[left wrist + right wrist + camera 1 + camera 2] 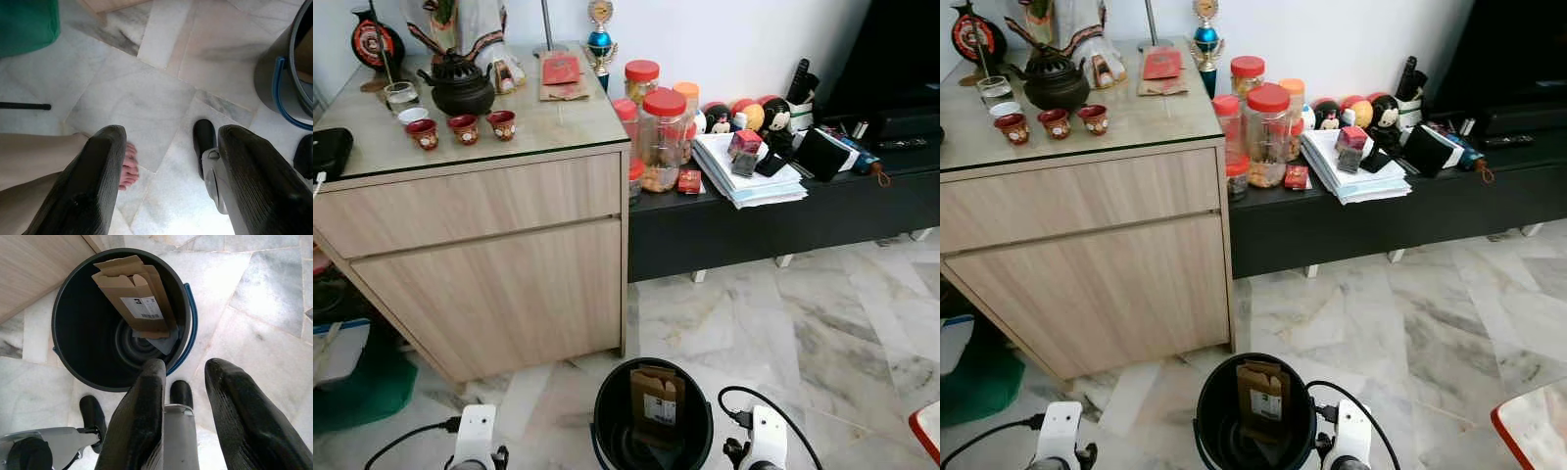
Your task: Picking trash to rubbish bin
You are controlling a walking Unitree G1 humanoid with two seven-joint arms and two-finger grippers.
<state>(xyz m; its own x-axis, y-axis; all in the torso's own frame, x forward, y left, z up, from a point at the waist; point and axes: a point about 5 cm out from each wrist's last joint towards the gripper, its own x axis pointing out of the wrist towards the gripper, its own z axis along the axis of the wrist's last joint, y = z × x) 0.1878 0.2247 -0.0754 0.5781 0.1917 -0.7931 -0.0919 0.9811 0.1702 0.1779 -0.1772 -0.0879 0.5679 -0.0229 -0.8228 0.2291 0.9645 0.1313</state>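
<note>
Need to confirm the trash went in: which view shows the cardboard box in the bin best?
The right wrist view: it looks straight down into the black bin, showing the flattened cardboard box leaning inside with its label. Both eye views show it at their lower edge; the left wrist view catches just the bin's side.

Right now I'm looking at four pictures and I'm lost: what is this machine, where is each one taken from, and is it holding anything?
It is a walking humanoid robot. The two upper pictures come from its head, looking down at a wooden cabinet carrying a teapot and small red cups, beside a low black bench crowded with red-lidded jars and papers. On the marble floor stands a black bucket with a flattened cardboard box inside.

The lower pictures come from cameras on its wrists, looking along each arm's black fingers. The left gripper and right gripper are both open and empty. A person's bare foot shows near the left one.
</note>
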